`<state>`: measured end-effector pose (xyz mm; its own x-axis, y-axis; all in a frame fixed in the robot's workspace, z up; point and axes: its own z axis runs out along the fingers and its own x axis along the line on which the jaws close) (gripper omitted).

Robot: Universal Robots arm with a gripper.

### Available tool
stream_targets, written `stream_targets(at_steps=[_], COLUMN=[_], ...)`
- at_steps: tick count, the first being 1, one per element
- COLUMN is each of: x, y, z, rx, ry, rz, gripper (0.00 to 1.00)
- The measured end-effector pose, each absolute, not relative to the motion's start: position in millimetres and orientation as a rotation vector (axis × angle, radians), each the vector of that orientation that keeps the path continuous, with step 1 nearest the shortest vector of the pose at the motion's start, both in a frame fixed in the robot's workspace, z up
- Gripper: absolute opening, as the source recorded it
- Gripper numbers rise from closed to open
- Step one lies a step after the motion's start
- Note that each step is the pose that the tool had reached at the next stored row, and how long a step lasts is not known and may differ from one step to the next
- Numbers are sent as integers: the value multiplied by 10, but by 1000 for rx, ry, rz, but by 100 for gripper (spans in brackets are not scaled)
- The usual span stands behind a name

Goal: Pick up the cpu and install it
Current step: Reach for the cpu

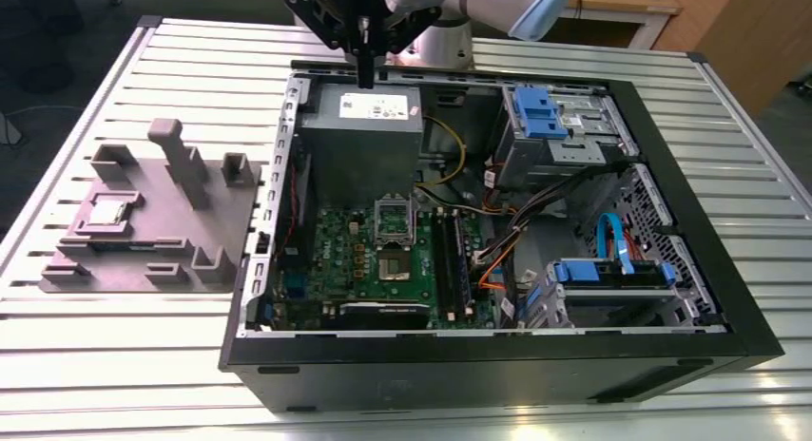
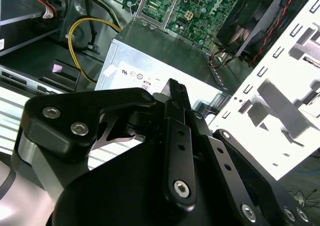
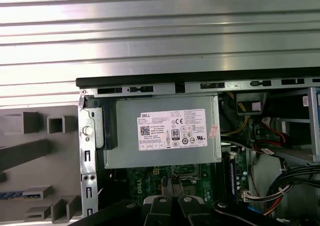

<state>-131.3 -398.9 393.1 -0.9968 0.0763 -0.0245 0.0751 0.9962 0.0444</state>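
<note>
The cpu (image 1: 109, 211), a small silver square chip, lies flat in a recess of the grey fixture block (image 1: 152, 222) at the exterior view's left, outside the case. My gripper (image 1: 365, 78) hangs high over the rear edge of the open computer case, above the grey power supply (image 1: 361, 127), far from the chip. Its black fingers (image 2: 175, 93) are pressed together with nothing between them, and their tips show in the first wrist view too (image 3: 172, 185). The green motherboard (image 1: 380, 256) carries the metal socket frame (image 1: 395, 215), seen also in the second wrist view (image 2: 152, 5).
The black case (image 1: 508, 365) lies open on a slatted metal table (image 1: 190, 61). Blue drive cages (image 1: 558, 118) and loose cables (image 1: 508, 232) fill the case's right half. Upright posts (image 1: 178, 156) rise from the fixture block near the chip.
</note>
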Motion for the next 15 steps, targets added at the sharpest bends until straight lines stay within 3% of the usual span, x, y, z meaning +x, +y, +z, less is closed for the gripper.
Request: stream_targets(at_steps=[15], x=[-1388], y=[-3989], z=[3932], rx=[118], ry=[3113], rz=[68], gripper=[10])
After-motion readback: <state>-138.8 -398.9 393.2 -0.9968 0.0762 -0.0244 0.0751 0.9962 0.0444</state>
